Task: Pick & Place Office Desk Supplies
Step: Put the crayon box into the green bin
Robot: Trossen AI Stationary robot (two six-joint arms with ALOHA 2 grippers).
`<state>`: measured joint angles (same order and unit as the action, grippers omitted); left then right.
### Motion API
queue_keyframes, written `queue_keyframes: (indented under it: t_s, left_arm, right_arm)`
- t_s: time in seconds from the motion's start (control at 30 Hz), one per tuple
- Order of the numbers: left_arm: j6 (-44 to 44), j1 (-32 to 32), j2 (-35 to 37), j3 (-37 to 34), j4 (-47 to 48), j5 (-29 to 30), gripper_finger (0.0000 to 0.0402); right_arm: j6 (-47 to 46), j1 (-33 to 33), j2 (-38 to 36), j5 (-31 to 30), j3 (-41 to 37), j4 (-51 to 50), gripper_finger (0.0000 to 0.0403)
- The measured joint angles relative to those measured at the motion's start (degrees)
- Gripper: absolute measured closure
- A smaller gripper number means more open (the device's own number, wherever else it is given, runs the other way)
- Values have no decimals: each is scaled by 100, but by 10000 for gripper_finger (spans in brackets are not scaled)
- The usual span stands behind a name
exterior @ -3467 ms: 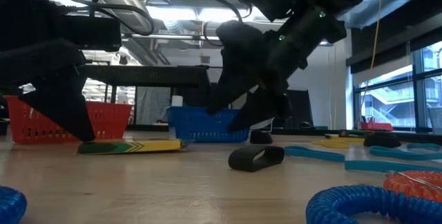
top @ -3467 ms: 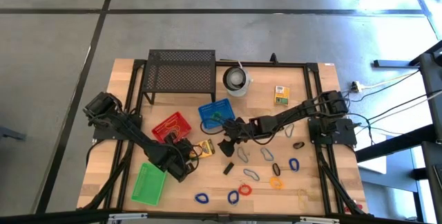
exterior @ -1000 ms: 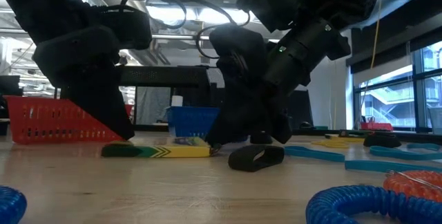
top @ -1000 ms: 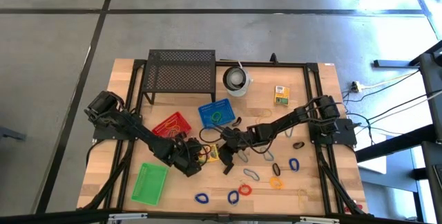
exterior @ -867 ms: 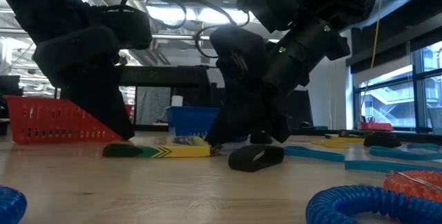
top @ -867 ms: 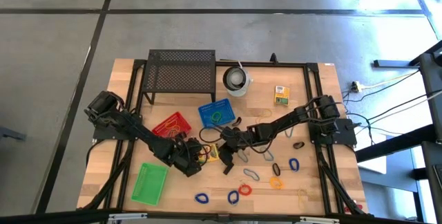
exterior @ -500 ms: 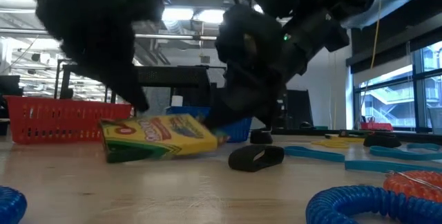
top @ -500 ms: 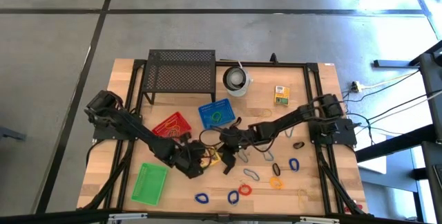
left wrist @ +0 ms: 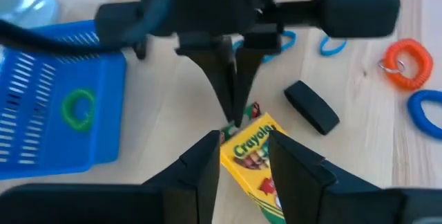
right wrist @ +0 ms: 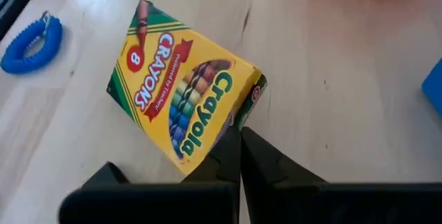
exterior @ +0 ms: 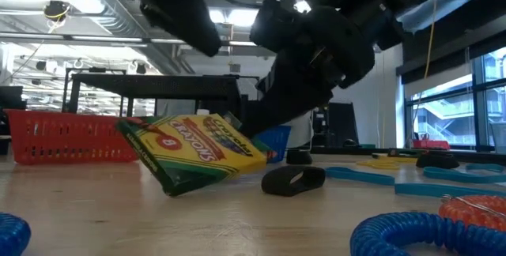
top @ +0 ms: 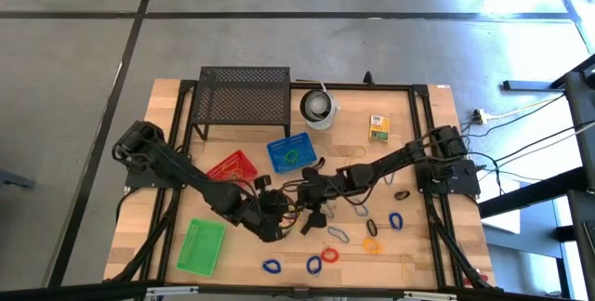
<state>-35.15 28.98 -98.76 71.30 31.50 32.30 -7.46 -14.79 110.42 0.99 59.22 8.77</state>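
While clamped on the crayon box [left wrist: 252, 165] with the right gripper, holds it tilted near the middle of the table [top: 428, 245], low edge at or just above the wood, near the blue basket [left wrist: 62, 106]. Pinches the box's raised corner in the right gripper. Shows a black clip [exterior: 292, 179] just beside, blue coiled loop [exterior: 427, 236] farther off.

A black mesh stand [top: 244, 95] stands beside a white cup [top: 318, 108].
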Motion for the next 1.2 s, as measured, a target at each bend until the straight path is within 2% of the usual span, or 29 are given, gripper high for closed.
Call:
queue_keyframes:
  t_s: [0.3, 0.43, 0.7, 0.9, 1.07, 1.2]
  left_arm:
    - [-482, -156, 0, 59, 440, -193, 192]
    - [-630, -214, 0, 59, 455, -158, 167]
    - [-1081, -264, 0, 59, 476, -281, 162]
    - [-1225, -226, 276, 57, 764, -686, 162]
    - [-1639, -185, 699, 55, 1379, -200, 162]
    - [-1879, -62, 741, 55, 1462, 248, 162]
  right_arm:
    - [412, -7, -282, -370, 2, -248, 401]
    - [688, -21, -279, -473, 2, -236, 401]
    - [1443, -202, -321, -1473, 2, -218, 400]
    - [1609, -286, -423, -1689, 4, -220, 399]
    - [1518, -284, -449, -1681, 2, -266, 399]
    - [1514, -284, -449, -1664, 2, -219, 398]
